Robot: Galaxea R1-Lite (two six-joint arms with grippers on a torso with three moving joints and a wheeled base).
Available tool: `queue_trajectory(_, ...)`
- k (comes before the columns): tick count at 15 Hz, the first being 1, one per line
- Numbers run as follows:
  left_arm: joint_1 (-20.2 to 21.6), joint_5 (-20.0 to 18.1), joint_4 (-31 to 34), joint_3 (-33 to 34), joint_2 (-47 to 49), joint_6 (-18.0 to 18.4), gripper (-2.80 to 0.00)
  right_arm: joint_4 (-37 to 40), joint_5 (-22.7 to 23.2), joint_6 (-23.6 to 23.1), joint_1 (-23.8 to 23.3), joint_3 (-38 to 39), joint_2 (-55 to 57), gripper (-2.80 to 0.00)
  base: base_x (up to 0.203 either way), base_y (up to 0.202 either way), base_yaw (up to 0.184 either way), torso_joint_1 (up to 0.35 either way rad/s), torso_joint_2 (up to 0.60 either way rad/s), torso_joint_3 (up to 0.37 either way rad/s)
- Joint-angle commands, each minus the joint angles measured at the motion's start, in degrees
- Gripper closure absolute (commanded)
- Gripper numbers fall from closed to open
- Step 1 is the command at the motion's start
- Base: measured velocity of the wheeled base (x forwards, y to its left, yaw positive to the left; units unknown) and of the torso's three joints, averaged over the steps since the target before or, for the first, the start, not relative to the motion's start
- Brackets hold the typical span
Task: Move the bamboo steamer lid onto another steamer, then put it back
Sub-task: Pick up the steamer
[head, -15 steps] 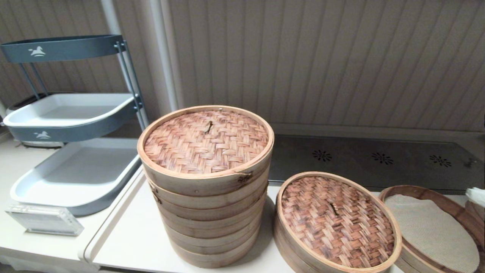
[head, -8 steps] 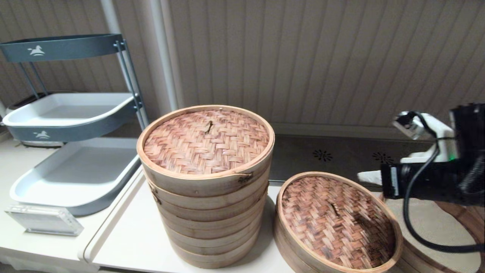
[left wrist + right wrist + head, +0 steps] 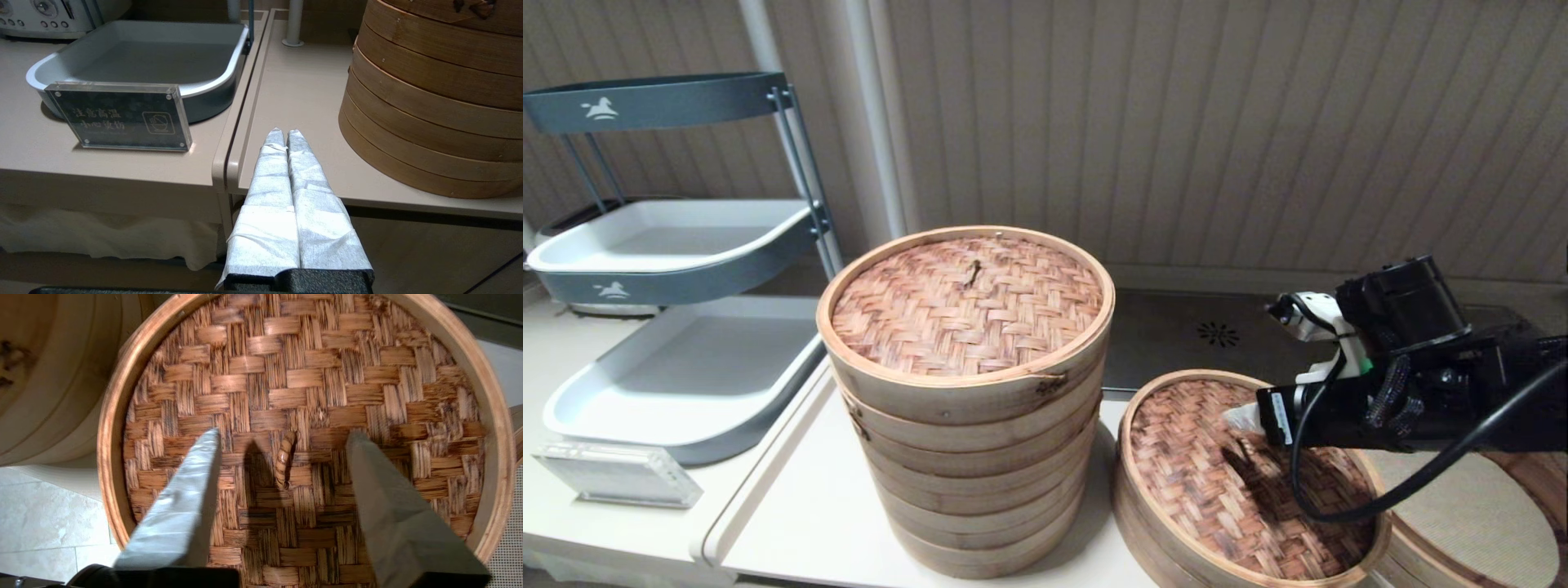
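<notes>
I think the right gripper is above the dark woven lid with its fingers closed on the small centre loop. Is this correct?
Not quite. The right gripper is above the bamboo steamer lid, but its fingers are open, one on each side of the centre loop, not closed on it. The right wrist view shows this.

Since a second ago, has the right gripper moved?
Yes. The right gripper came in from the right and now hangs open over the bamboo steamer lid, straddling its centre loop.

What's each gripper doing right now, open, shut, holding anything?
Left gripper: shut, empty, parked by the table edge.
Right gripper: open, empty, over the bamboo steamer lid, straddling its loop.
</notes>
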Motion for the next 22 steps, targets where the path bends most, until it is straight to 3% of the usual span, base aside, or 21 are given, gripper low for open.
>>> queue_trajectory(1,0.0,-0.02,0.02,0.18,0.06,0.02,0.0,0.05,0.02,0.05,0.04,0.41,0.52,-2.8,0.0,0.0,0.0,0.0,0.0,0.0)
queue_trajectory(4,0.0,-0.02,-0.07,0.18,0.06,-0.01,0.0,-2.01,-0.47,-0.05,0.0,1.84,1.93,-2.8,0.0,0.0,0.0,0.0,0.0,0.0)
queue_trajectory(8,0.0,-0.02,0.02,0.18,0.06,0.02,0.0,-7.96,-5.78,-0.67,0.04,4.71,3.93,-2.8,0.0,0.0,0.0,0.0,0.0,0.0)
queue_trajectory(22,0.0,-0.02,-0.04,0.18,0.06,0.02,0.0,-10.75,-5.34,-0.65,0.21,8.51,4.89,-2.8,0.0,0.0,0.0,0.0,0.0,0.0)
